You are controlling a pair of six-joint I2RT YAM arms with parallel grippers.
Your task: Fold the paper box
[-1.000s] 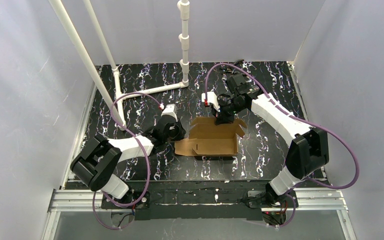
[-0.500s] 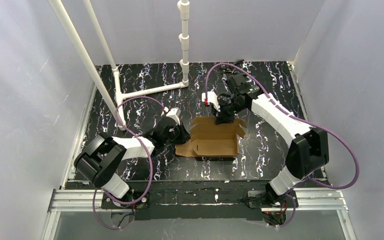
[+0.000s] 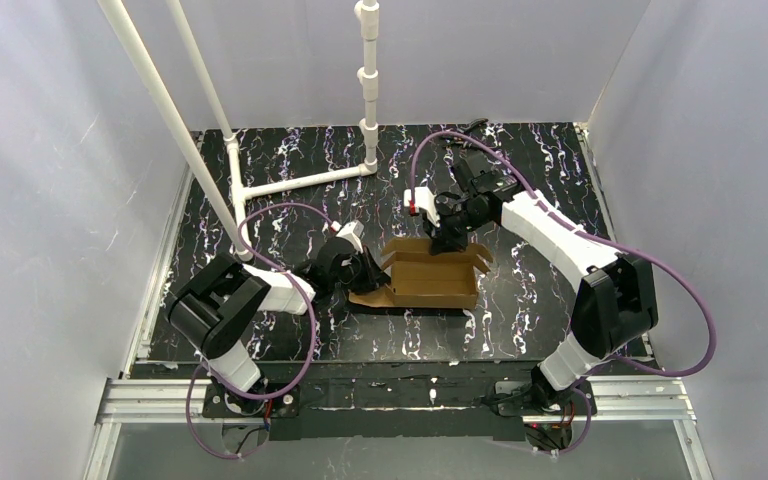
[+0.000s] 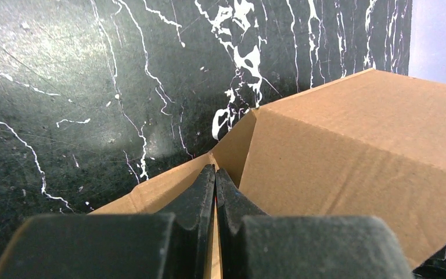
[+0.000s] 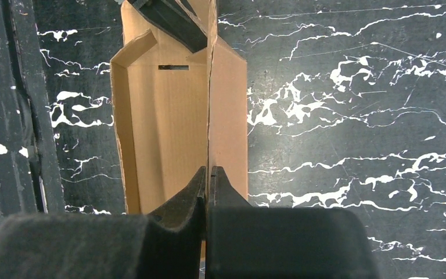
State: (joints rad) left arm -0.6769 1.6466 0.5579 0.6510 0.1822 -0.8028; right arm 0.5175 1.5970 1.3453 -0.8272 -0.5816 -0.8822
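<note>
Our left gripper [image 4: 215, 174] is clamped on a thin flap at the left short end of the paper box [image 3: 430, 280], and our right gripper [image 5: 208, 173] is pinched shut on the top edge of the box's far long wall. The box lies open-topped on the black marbled table [image 3: 540, 170] between our arms, long axis left to right; we judge the end flap must swing rightward along it, the left arm being nearer.
</note>
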